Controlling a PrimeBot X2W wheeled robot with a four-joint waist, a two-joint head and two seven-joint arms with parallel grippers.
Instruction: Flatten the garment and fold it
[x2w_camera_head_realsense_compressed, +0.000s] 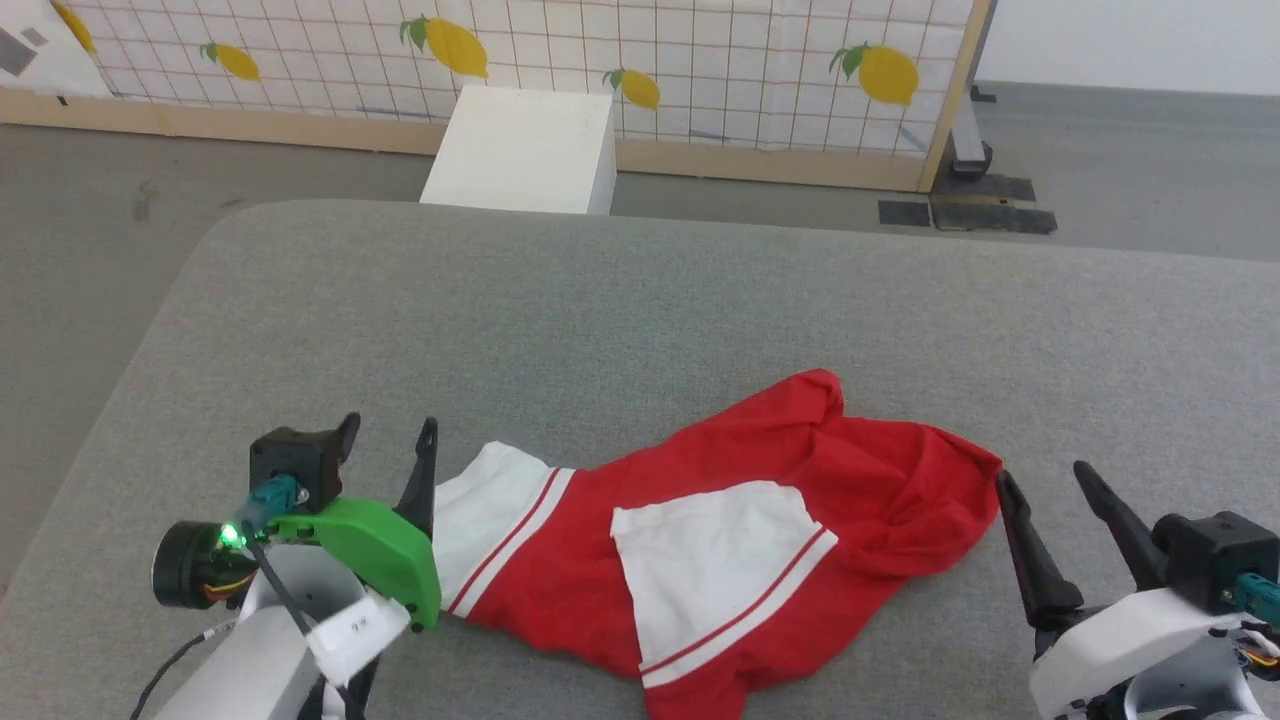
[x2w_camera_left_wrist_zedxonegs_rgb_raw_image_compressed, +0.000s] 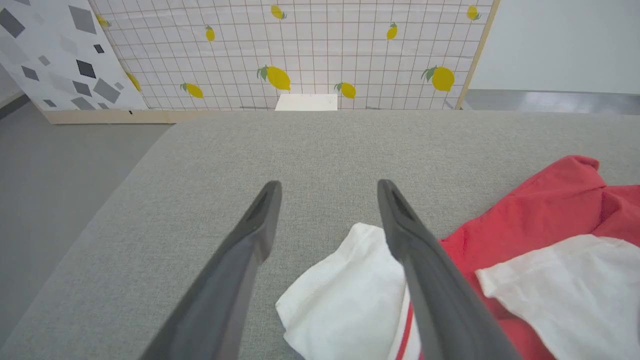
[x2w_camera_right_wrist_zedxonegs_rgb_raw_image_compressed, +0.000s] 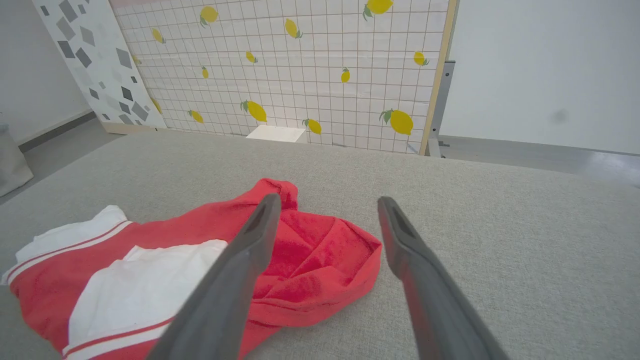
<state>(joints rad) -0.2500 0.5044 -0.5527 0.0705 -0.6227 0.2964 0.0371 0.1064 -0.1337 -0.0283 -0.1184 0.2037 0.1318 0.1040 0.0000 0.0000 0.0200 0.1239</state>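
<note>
The garment (x2w_camera_head_realsense_compressed: 760, 520) lies crumpled on the grey padded table (x2w_camera_head_realsense_compressed: 600, 300), a red jersey with white sleeves and red-white striped trim; its lettering is hidden. My left gripper (x2w_camera_head_realsense_compressed: 390, 445) stands open at the garment's left end, and in the left wrist view the white sleeve (x2w_camera_left_wrist_zedxonegs_rgb_raw_image_compressed: 345, 300) lies under and beside the gripper's (x2w_camera_left_wrist_zedxonegs_rgb_raw_image_compressed: 327, 192) right finger, nothing held. My right gripper (x2w_camera_head_realsense_compressed: 1045, 485) is open just off the bunched red end (x2w_camera_right_wrist_zedxonegs_rgb_raw_image_compressed: 320, 260), fingers (x2w_camera_right_wrist_zedxonegs_rgb_raw_image_compressed: 400, 240) spread wide above the cloth edge.
A white box (x2w_camera_head_realsense_compressed: 525, 150) stands on the floor beyond the table's far edge, in front of a lemon-print screen (x2w_camera_head_realsense_compressed: 600, 60) with a wooden frame. Bare grey table surface stretches behind and to both sides of the garment.
</note>
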